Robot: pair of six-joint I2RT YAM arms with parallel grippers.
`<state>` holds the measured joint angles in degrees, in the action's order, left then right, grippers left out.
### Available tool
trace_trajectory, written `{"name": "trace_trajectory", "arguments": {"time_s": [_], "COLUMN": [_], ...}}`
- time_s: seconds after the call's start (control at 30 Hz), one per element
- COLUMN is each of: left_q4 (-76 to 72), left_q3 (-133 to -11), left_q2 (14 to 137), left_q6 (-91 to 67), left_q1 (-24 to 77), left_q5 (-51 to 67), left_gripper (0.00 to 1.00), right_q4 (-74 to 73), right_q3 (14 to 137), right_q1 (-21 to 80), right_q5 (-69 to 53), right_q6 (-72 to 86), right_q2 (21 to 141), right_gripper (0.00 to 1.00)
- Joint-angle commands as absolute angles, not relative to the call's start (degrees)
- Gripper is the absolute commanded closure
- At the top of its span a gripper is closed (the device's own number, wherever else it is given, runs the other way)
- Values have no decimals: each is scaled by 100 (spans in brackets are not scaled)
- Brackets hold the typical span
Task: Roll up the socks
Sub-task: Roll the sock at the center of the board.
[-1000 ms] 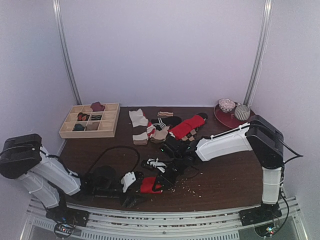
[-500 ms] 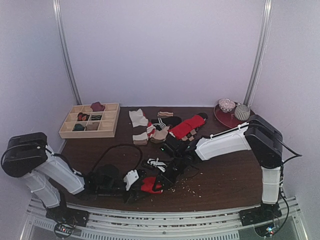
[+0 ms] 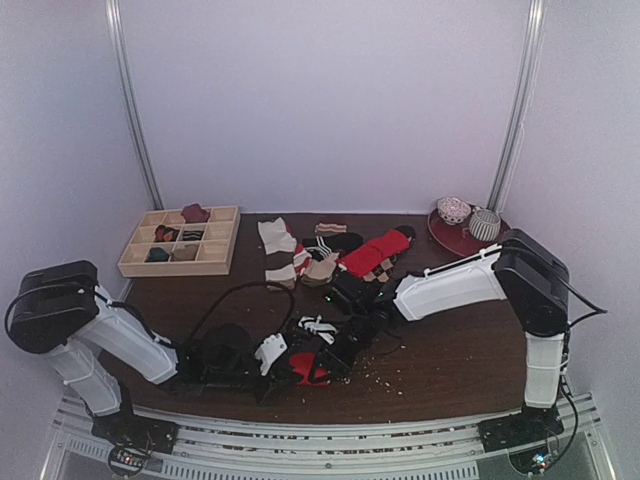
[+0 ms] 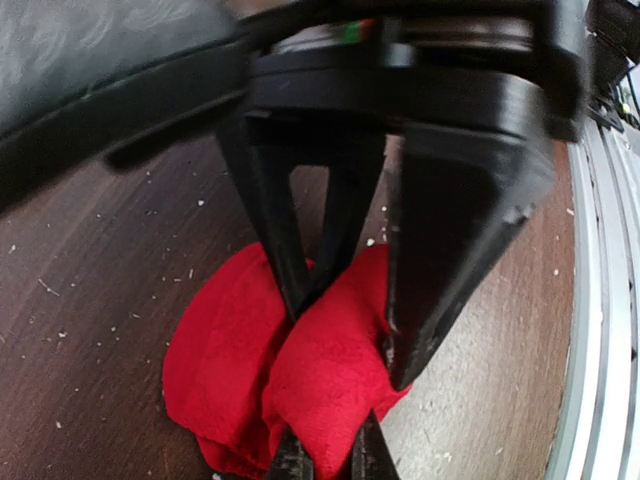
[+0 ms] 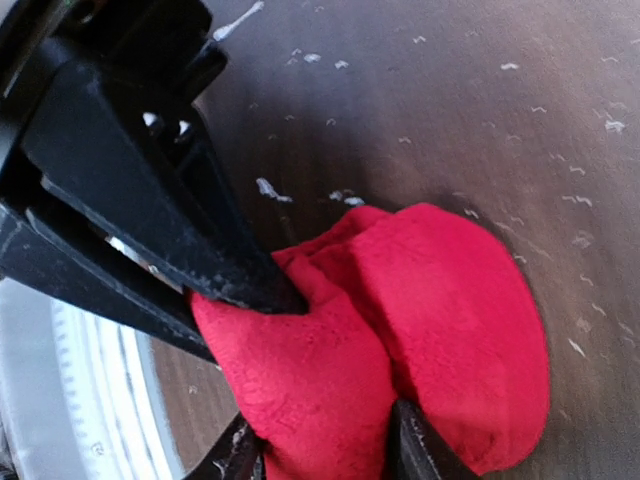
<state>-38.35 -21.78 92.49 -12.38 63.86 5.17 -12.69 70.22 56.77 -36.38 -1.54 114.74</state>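
The socks show as a bunched red roll (image 3: 304, 371) (image 4: 220, 350) (image 5: 460, 320) lying on the dark wooden table near its front edge. Both grippers meet at it. My left gripper (image 3: 288, 364) (image 4: 330, 462) reaches in from the left and is shut, pinching a fold of the red fabric. From the right, my right gripper (image 3: 333, 352) (image 5: 325, 452) has its jaws partly apart, and one red lobe fills the gap and touches both fingers. Only red fabric shows in the roll. In the left wrist view the right fingers (image 4: 440, 300) straddle the same lobe.
A black-and-white striped sock (image 3: 314, 325) lies further back in a heap of socks (image 3: 330, 255). A wooden compartment tray (image 3: 130, 268) sits back left, a red plate (image 3: 447, 241) with bowls back right. A black cable (image 3: 240, 293) loops at left. The metal rail (image 4: 600, 300) runs close.
My left gripper has slid right to the red roll and shut on it. My right gripper's jaws have widened around the roll. The roll has hardly moved.
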Motion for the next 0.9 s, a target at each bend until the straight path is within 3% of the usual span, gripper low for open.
{"name": "trace_trajectory", "arguments": {"time_s": [0.0, 0.23, 0.87], "left_q4": [-2823, -2125, -2061], "left_q3": [-2338, -2428, -2379], "left_q2": [9578, 9747, 9959], "left_q6": [-1941, -2460, -2510], "left_q1": [6425, 6412, 6347], "left_q5": [510, 733, 1194], "left_gripper": [100, 100, 100], "right_q4": [-313, 2549, 2067], "right_q3": [6001, 4026, 4469], "right_q1": [5778, 6488, 6837], "right_q5": [-1872, -535, -174], "right_q6": [-64, -1648, -2299], "right_q2": [10672, 8734, 9989], "right_gripper": [56, 46, 47]}}
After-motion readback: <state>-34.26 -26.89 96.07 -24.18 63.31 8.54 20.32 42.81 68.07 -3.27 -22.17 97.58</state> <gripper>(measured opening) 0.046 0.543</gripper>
